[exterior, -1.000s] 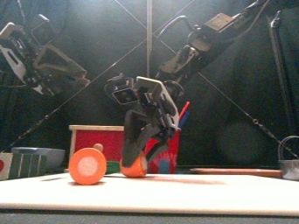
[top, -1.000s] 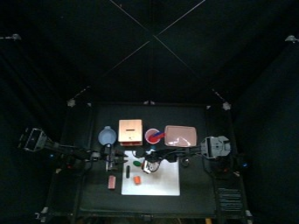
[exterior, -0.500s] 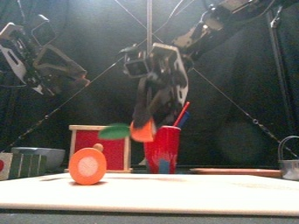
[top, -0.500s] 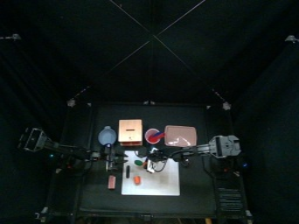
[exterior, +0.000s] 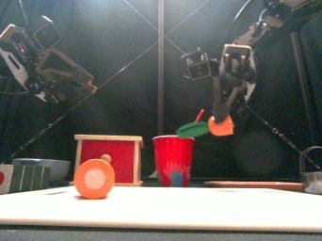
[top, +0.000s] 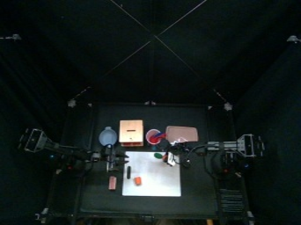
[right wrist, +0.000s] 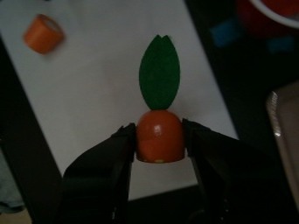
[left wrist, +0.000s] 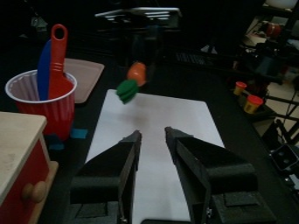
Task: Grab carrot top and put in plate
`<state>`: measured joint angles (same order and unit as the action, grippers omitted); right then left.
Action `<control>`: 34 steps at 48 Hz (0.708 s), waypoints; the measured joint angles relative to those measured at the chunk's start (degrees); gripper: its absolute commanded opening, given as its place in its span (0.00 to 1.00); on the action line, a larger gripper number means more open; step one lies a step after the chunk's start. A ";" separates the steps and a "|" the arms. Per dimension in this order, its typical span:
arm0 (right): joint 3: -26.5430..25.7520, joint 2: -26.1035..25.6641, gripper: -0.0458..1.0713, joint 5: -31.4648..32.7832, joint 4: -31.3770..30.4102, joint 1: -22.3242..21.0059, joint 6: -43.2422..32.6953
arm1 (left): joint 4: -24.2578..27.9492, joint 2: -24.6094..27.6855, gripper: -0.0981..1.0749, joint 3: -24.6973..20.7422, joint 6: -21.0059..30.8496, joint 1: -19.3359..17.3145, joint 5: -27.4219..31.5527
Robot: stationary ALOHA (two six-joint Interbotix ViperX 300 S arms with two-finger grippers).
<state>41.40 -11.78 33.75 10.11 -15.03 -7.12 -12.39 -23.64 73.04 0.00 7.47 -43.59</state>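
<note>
Nearby, at the table's front, the plain orange piece lies on the white sheet, out of play. Above and behind it, the right gripper clamps the carrot top by its orange stub only, leaf hanging free, high over the sheet beside the red cup. Such a small hold could slip and drop it short of the plate, farther back right. The left gripper hangs idle, jaws parted.
</note>
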 measured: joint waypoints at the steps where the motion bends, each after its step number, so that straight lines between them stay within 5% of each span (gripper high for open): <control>1: 0.44 0.00 0.55 0.00 -0.79 -0.88 0.00 | 0.00 0.00 0.69 0.00 0.00 -0.09 0.00; 20: 2.99 5.89 0.59 -1.41 -10.90 -15.29 0.09 | 0.09 0.00 0.69 0.18 -0.26 -0.09 -0.09; 34: 3.52 6.33 0.78 -3.52 -11.69 -16.70 0.00 | 0.00 0.00 0.69 0.26 -0.26 -0.18 0.00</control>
<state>44.91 -5.45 30.23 -1.58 -31.73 -7.12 -12.39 -23.64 73.30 -0.26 7.29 -43.59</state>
